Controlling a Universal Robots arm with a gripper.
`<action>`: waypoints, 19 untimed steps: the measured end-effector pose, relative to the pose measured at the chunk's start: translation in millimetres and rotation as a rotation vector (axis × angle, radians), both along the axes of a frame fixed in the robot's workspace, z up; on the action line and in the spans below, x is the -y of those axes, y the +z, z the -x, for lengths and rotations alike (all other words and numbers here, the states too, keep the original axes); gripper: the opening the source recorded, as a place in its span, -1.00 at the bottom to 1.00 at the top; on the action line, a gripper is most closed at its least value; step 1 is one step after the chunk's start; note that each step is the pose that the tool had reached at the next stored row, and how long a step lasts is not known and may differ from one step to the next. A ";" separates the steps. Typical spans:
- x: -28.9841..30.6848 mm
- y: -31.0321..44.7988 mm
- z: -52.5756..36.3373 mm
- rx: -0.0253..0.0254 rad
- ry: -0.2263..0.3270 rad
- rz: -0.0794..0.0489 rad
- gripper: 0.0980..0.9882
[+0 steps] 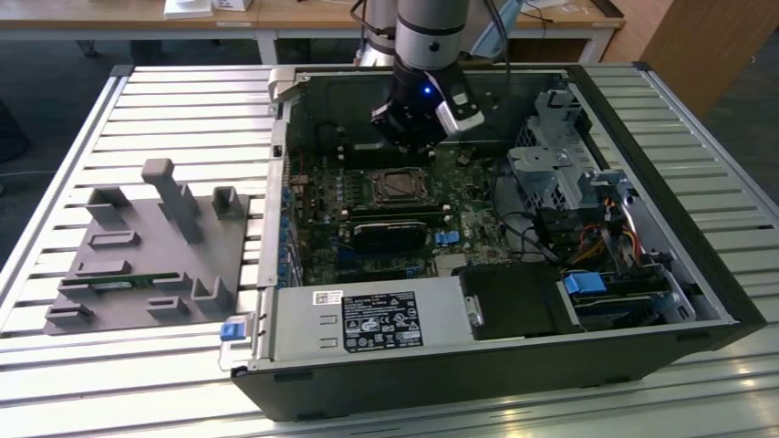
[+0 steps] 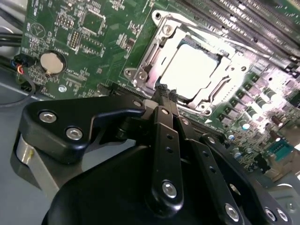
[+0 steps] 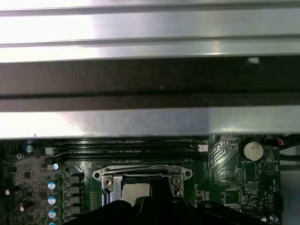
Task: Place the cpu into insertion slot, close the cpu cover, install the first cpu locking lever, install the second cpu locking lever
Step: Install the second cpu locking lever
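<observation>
The gripper (image 2: pixel 163 93), nearest the lens in the second wrist view, has its black fingers pressed together with nothing between them, the tips poised just above the near edge of the socket. The cpu (image 2: pixel 190 70) lies seated in its slot, its pale metal top showing through the square window of the cpu cover (image 2: pixel 140 75), which lies closed flat over it. Placement and cover closure therefore appear complete; whether either locking lever is latched cannot be told from these views. In the first wrist view the cover (image 3: pixel 143 174) sits below the memory slots (image 3: pixel 129 146), with a coin cell (image 3: pixel 253 150) off to one side. In the exterior view the motherboard (image 1: pixel 365 237) lies inside an open computer case (image 1: pixel 681 274) on a slatted metal table (image 1: pixel 73 137). A grey fixture block (image 1: pixel 146 255) stands at the exterior view's left, with wooden desks (image 1: pixel 305 14) beyond.
</observation>
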State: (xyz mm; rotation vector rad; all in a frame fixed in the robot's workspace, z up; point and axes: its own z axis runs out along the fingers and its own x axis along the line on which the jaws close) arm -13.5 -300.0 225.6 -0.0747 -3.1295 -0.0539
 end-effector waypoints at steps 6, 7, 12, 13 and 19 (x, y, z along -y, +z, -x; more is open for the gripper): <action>5.7 0.0 0.0 0.0000 0.000 0.000 -0.98; 6.5 0.0 0.0 0.0000 0.000 0.000 -0.98; 9.1 0.0 0.1 0.0000 0.000 0.001 -0.98; 9.2 0.0 0.0 -0.0001 0.000 0.001 -0.98; 9.2 4.6 0.0 0.0001 0.000 0.001 -0.98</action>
